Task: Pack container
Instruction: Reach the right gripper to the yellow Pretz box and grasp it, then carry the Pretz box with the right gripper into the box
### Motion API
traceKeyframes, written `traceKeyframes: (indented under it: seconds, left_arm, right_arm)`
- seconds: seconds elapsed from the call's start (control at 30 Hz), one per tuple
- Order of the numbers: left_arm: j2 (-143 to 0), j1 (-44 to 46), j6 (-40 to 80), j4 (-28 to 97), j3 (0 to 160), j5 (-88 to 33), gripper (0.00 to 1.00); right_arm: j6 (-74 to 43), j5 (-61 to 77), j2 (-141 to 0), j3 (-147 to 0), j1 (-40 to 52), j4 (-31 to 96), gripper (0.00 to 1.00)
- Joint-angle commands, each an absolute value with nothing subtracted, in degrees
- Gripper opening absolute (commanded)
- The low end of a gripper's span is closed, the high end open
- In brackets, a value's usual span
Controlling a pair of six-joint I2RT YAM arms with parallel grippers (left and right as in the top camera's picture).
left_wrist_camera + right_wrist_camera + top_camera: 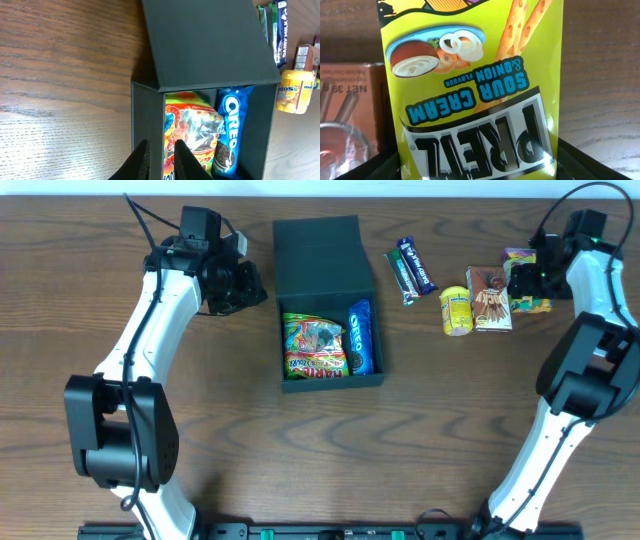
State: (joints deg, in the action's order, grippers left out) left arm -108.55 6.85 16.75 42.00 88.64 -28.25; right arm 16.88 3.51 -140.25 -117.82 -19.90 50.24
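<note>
Right gripper (525, 282): jaws apart, one on either side of a yellow-green Pretz packet (480, 100). Whether they touch it cannot be told. A brown box (490, 300) lies just at the packet's 9 o'clock. A yellow tub (457, 311) stands beyond it, and two dark bars (412, 268) lie further along.

Left gripper (161, 150): fingers near together with a slim gap. Whether they pinch anything cannot be told. It sits at 9 o'clock of the container (147, 115), just beside the left wall.

The container rests mid-table (300, 460), toward 12 o'clock, with its lid (210, 40) folded back at 12. Inside, a Haribo bag (314, 345) lies at 9 and an Oreo pack (360, 338) at 3, side by side.
</note>
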Motion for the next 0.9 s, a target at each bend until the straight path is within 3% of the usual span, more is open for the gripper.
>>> traceKeyframes:
  seconds: [0.0, 0.5, 0.87]
  left_arm:
    - [-107.4, 6.8, 16.8, 42.2, 89.5, -27.9, 0.18]
    - [-107.4, 6.8, 14.2, 42.2, 89.5, -27.9, 0.18]
    - [-107.4, 6.5, 11.5, 42.3, 89.5, -26.7, 0.18]
  right_arm:
    - [15.2, 4.6, -140.4, -121.5, -19.8, 51.8, 0.78]
    - [13.7, 4.9, -138.5, -143.3, -16.6, 69.4, 0.74]
    - [9.2, 5.0, -129.3, -143.1, -3.2, 73.4, 0.71]
